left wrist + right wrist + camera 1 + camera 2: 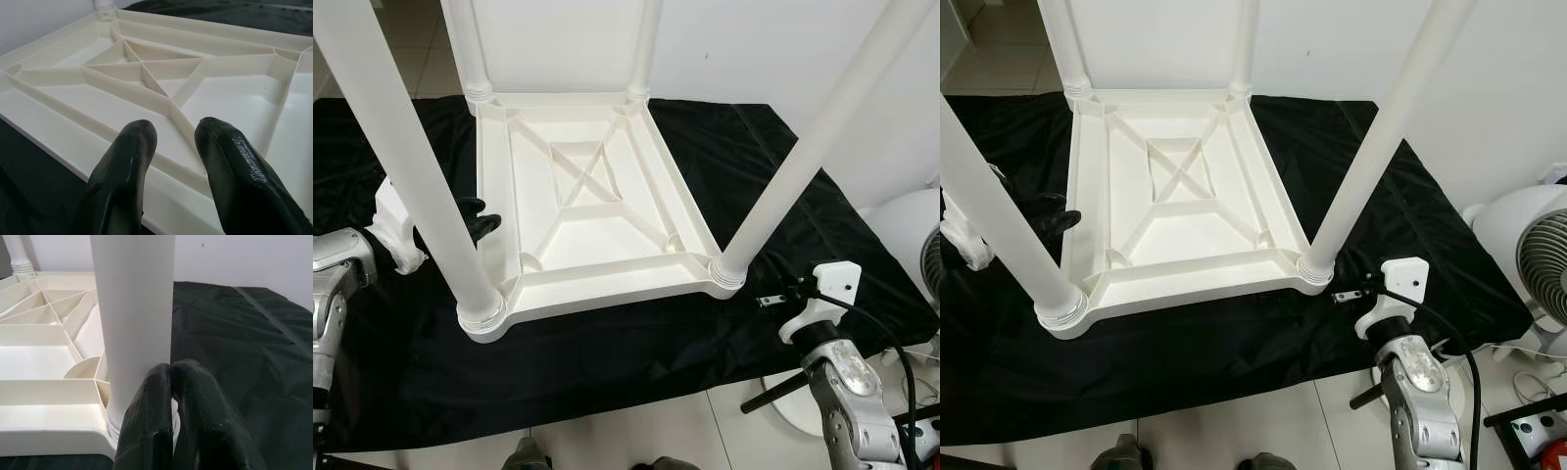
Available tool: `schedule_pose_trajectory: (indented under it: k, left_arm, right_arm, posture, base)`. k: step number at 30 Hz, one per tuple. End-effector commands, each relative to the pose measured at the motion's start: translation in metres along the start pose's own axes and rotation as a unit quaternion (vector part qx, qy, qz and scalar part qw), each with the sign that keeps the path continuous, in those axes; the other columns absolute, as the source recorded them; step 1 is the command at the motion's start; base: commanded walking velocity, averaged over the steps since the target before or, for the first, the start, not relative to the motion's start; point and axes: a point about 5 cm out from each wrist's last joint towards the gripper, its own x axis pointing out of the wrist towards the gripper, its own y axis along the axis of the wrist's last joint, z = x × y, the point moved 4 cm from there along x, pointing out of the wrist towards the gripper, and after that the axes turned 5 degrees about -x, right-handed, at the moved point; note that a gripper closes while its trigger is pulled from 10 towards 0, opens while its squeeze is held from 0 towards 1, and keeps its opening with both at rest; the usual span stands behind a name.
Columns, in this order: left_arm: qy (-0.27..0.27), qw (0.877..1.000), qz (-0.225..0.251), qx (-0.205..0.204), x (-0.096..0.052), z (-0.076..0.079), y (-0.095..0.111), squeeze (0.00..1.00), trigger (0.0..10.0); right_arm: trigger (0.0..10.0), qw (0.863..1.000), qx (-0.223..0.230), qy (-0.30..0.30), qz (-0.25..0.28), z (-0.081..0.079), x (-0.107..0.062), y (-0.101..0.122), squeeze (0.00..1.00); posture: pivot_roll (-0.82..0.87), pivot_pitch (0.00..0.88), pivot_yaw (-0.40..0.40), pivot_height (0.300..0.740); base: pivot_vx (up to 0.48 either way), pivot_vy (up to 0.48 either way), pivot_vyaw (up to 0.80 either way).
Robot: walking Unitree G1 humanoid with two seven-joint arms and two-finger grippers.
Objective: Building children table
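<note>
**Table upside down, all four legs in**

Lies top-down on the black cloth (724,166) on the work table, table (592,211) legs up for fitting. Left gripper (173,147) slightly parted, empty, above the table's left rim. Right gripper (171,382) closed, empty, beside the near right leg (134,323).

An upturned white table (1175,211) with four legs lies on black cloth (1234,343) beside a fan (1538,264).

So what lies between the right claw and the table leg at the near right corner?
Nothing. In the right wrist view the shut right claw points at the white round plastic leg with no object between; whether they touch is unclear.
</note>
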Motion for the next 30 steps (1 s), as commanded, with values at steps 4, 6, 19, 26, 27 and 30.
schedule_pose_trajectory:
  k: [4,6,19,26,27,30]
  left_arm:
    - [0.060,0.997,0.039,-0.025,0.002,-0.011,0.007,0.00,10.0]
    - [0.056,0.997,0.040,-0.026,0.003,-0.011,0.007,0.00,10.0]
    - [-0.052,0.995,0.065,-0.054,0.025,0.039,0.009,0.00,10.0]
    - [-0.159,0.982,0.071,-0.072,0.027,0.092,0.010,0.00,10.0]
    - [-0.183,0.978,0.069,-0.076,0.026,0.104,0.009,0.00,10.0]
    - [-0.208,0.973,0.065,-0.079,0.025,0.116,0.009,0.00,10.0]
  right_arm:
    - [10.0,0.999,0.005,0.029,-0.025,0.000,-0.023,-0.003,0.00]
    - [10.0,0.999,0.006,0.041,-0.030,-0.002,-0.026,-0.004,0.00]
    - [10.0,0.989,0.019,0.144,-0.004,-0.029,-0.001,0.015,0.00]
    - [10.0,0.989,0.020,0.146,0.013,-0.021,0.023,0.021,0.00]
    - [10.0,0.991,0.015,0.132,0.013,-0.014,0.027,0.020,0.00]
    - [10.0,0.993,0.013,0.118,0.013,-0.006,0.031,0.020,0.00]
  posture:
    - [0.12,0.033,-0.100,0.740]
    - [0.12,0.034,-0.098,0.740]
    - [0.10,0.035,-0.075,0.740]
    - [0.11,0.036,-0.088,0.740]
    - [0.12,0.037,-0.093,0.740]
    - [0.12,0.039,-0.094,0.740]
  base:
    - [0.000,0.000,0.00]
    - [0.000,0.000,0.00]
    - [0.000,0.000,0.00]
    - [0.000,0.000,0.00]
    - [0.000,0.000,0.00]
    - [0.000,0.000,0.00]
